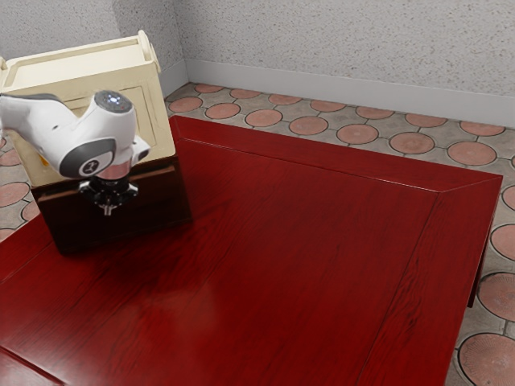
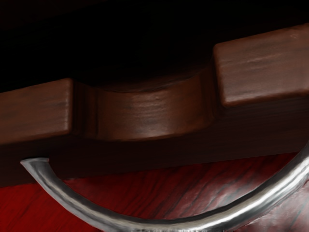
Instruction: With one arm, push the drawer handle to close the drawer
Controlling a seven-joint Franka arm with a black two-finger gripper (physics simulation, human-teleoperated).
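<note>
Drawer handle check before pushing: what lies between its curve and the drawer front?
In the wrist view the stretch between handle and drawer front is bare, red tabletop showing through.

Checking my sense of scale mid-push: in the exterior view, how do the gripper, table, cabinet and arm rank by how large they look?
1. Table
2. Cabinet, partly hidden by the arm
3. Arm, the part in view
4. Gripper, clearly smallest
</note>
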